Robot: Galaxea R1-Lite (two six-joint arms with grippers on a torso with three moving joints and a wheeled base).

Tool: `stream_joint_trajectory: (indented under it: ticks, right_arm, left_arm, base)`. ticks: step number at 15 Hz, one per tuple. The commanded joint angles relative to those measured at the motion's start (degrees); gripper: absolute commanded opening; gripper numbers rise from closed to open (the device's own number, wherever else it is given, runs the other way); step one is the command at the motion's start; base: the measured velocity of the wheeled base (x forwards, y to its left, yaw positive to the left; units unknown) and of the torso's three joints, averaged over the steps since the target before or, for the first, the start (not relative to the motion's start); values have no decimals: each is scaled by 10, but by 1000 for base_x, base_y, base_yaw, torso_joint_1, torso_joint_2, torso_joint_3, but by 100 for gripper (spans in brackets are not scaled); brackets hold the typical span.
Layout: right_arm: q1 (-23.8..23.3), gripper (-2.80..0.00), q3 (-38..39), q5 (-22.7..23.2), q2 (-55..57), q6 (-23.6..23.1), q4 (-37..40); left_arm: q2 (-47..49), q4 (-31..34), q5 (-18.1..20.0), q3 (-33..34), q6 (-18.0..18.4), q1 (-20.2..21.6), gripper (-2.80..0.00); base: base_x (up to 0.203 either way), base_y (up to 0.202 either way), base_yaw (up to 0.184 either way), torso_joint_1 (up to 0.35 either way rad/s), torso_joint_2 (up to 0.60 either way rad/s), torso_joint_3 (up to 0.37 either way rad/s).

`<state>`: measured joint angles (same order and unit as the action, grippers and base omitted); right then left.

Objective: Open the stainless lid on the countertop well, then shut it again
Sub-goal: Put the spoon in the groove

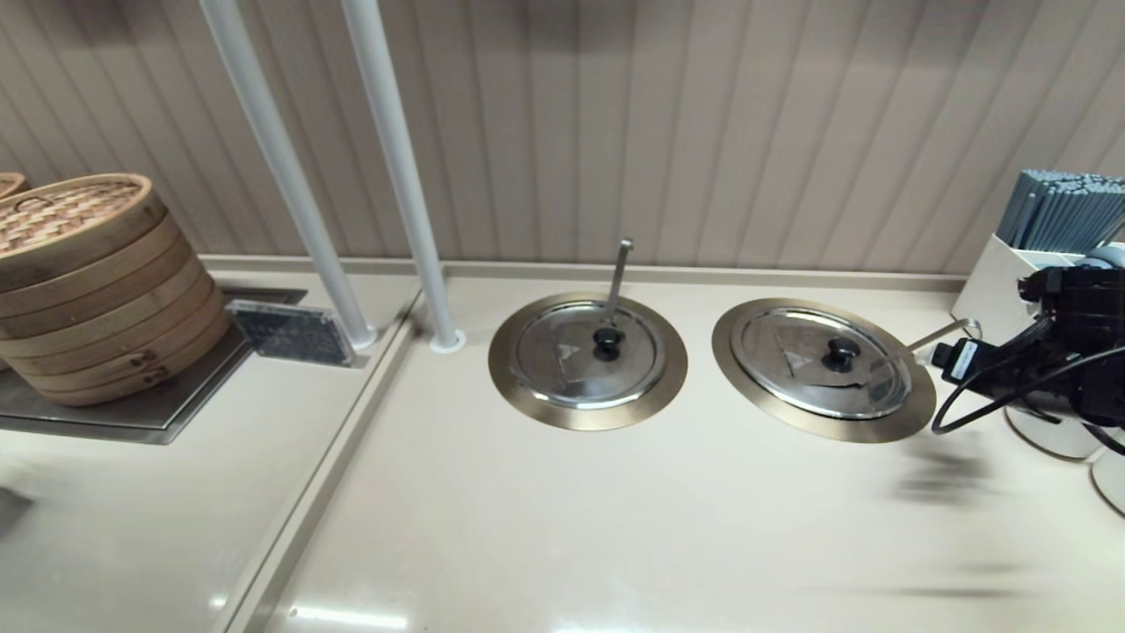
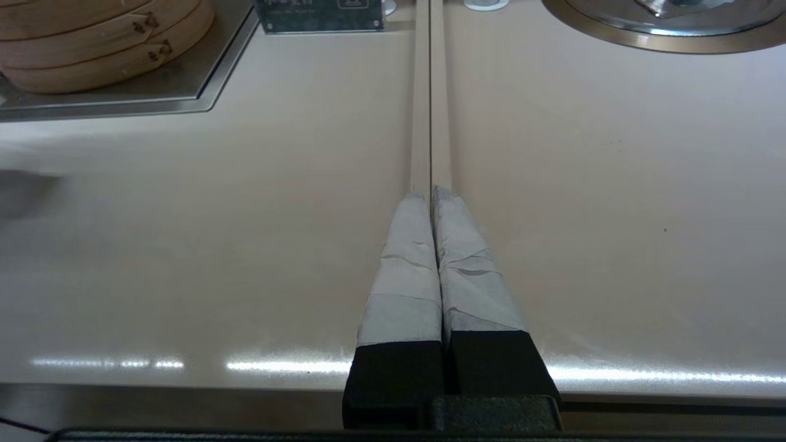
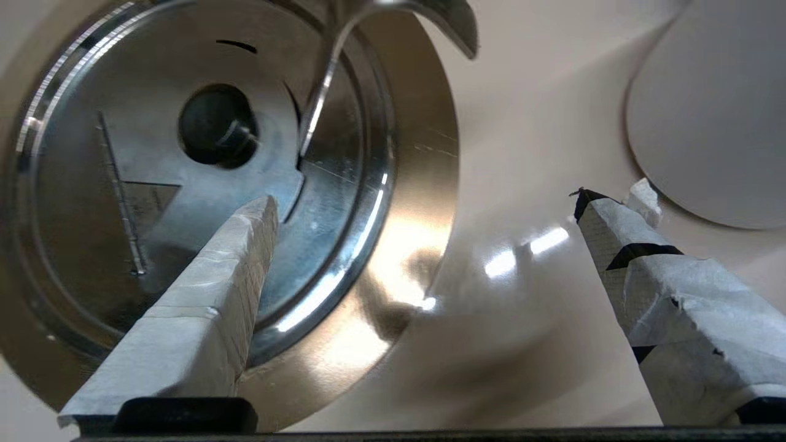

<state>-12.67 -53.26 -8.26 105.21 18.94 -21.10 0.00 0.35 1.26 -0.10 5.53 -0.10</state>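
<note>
Right gripper (image 3: 424,202), fingers spread wide, hovers w/ stainless lid (image 3: 202,178) off to its left; left gripper (image 2: 431,196) clenched, parked.

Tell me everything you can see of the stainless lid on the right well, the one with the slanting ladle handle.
The stainless lid is round, shiny steel with a black centre knob. It lies flat and closed in the countertop well, inside the wide bronze-coloured rim. A wedge-shaped flap section is cut into it, and the ladle handle slants out through there. The right gripper is open beside it, not touching.
</note>
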Motion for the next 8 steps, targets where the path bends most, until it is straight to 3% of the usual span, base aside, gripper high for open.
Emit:
stream_joint_trajectory:
  ticks: [1,8]
  right_arm:
    - [1,0,-28,8,17,11,-1]
    - [-4,0,-108,26,89,17,-1]
  left_arm:
    - [0,0,0,0,0,0,-280]
    - [0,0,0,0,0,0,-280]
  base:
    - [0,0,0,0,0,0]
    - [0,0,0,0,0,0]
